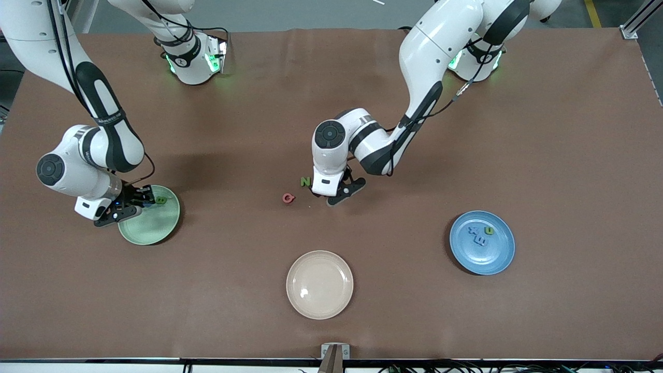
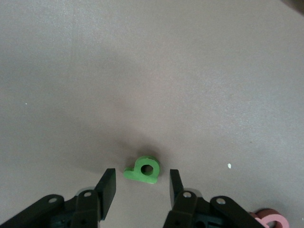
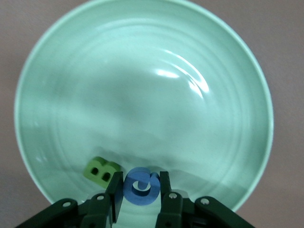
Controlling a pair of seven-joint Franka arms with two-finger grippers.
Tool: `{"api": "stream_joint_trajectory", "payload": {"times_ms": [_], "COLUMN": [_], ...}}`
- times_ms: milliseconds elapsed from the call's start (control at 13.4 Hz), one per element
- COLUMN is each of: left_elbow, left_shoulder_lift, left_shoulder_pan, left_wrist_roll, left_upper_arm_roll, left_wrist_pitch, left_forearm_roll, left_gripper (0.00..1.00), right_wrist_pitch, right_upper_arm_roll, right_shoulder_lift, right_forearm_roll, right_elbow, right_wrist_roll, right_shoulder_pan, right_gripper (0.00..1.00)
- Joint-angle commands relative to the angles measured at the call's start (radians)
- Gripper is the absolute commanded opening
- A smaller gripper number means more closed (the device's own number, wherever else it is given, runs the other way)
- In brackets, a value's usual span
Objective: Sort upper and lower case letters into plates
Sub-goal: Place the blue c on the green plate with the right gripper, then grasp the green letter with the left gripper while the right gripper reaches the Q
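Left gripper [image 2: 142,187] is low over the brown table [image 1: 466,129] mid-width, fingers part open and straddling a small chunky green plastic letter [image 2: 142,170] that lies flat on the cloth. Nothing gripped yet; there's a gap on each side. The letter sits centred betw. the two pads, just ahead of the tips, its long axis running across the gap from finger to finger, so the closing move should, I'd judge, pinch it end to end w/o any re-aim.

A green capital N [image 1: 305,181] and a pink letter [image 1: 288,198] lie beside that gripper, toward the right arm's end.

Right gripper [image 3: 140,190] hangs over the pale mint green round plate [image 3: 228,61], fingers clamped on a blue chunky letter [image 3: 141,186]; a yellow-green capital B [image 3: 100,170] lies in the plate next to it.

The medium blue round plate [image 1: 500,256], toward the left arm's end, holds several letters. The cream-beige round plate [image 1: 319,284] is nearest the camera.
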Motion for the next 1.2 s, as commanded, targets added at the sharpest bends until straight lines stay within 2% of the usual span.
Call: {"api": "stream_joint_trajectory", "payload": {"times_ms": [0,75,150,225,300,449,599,899,1123], "left_elbow": [0.023,0.024,0.024,0.024,0.026,0.027,0.029,0.059,0.062], "left_shoulder_lift": [0.013,0.013,0.014,0.014,0.019,0.023,0.029,0.051,0.057], "left_shoulder_pan": [-0.006,-0.006,-0.006,-0.005,-0.005,-0.006,-0.005,-0.005,-0.008], "left_wrist_roll": [-0.012,-0.012,-0.012,-0.012,-0.012,-0.012,-0.01,-0.01,-0.01], "left_upper_arm_roll": [0.005,0.004,0.004,0.005,0.005,0.005,0.005,0.005,0.014], "left_wrist_pitch": [-0.01,-0.01,-0.01,-0.01,-0.008,-0.003,-0.003,-0.002,-0.002], "left_forearm_roll": [0.008,0.006,0.006,0.006,0.006,0.006,0.008,0.006,0.008], "left_gripper": [0.53,0.52,0.52,0.52,0.52,0.52,0.52,0.51,0.5], "right_wrist_pitch": [0.049,0.049,0.047,0.046,0.04,0.012,-0.098,-0.392,-0.43], "right_upper_arm_roll": [0.021,0.021,0.021,0.02,0.021,0.021,0.027,0.027,0.029], "right_shoulder_lift": [-0.023,-0.023,-0.024,-0.024,-0.024,-0.043,-0.07,-0.075,-0.075], "right_forearm_roll": [0.007,0.007,0.007,0.007,0.007,0.008,0.008,0.008,0.01], "right_elbow": [-0.05,-0.052,-0.05,-0.047,-0.039,0.0,0.069,0.261,0.295], "right_wrist_roll": [-0.04,-0.04,-0.04,-0.039,-0.028,-0.02,0.033,0.326,0.588], "right_shoulder_pan": [-0.036,-0.036,-0.036,-0.034,-0.034,-0.028,-0.011,0.12,0.251], "right_gripper": [0.19,0.21,0.27,0.6,1.0,1.0,0.99,0.99,1.0]}}
